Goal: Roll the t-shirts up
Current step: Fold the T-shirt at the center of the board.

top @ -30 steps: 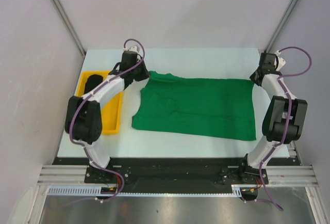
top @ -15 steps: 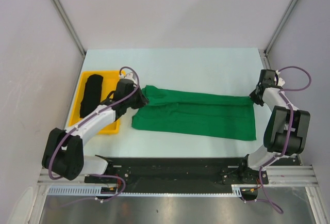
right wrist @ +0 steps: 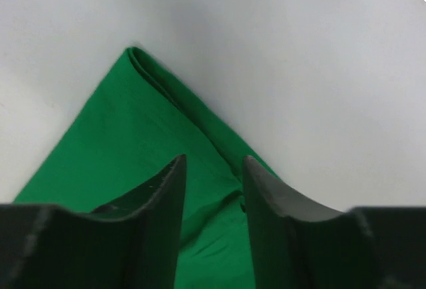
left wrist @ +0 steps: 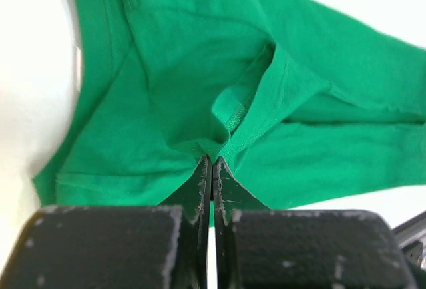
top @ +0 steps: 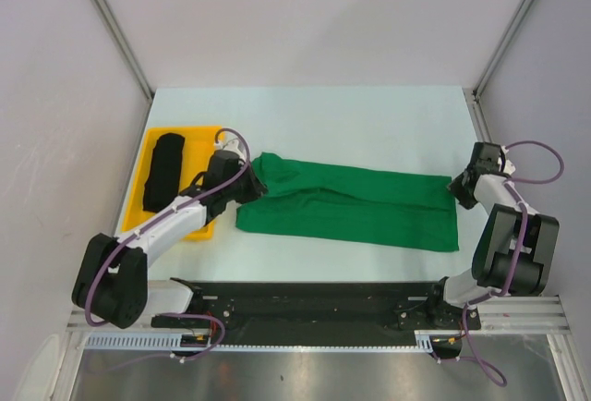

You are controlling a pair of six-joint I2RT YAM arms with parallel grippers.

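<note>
Folded green t-shirt [top: 351, 205] stretched as a long band across the middle of the white surface [top: 351, 115].
Pinched at its left end, near the collar, by the left claw [left wrist: 212, 162], pressed together on a bunched fold. Folded right corner lying flat beneath the right claw [right wrist: 212, 162], jaws apart, cloth showing in the gap. Further left, black t-shirt [top: 164, 172] rolled up inside a yellow tray [top: 185, 129].

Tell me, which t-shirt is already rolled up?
The black t-shirt, lying in the yellow tray. The green t-shirt is folded long and flat on the table, not rolled.
</note>
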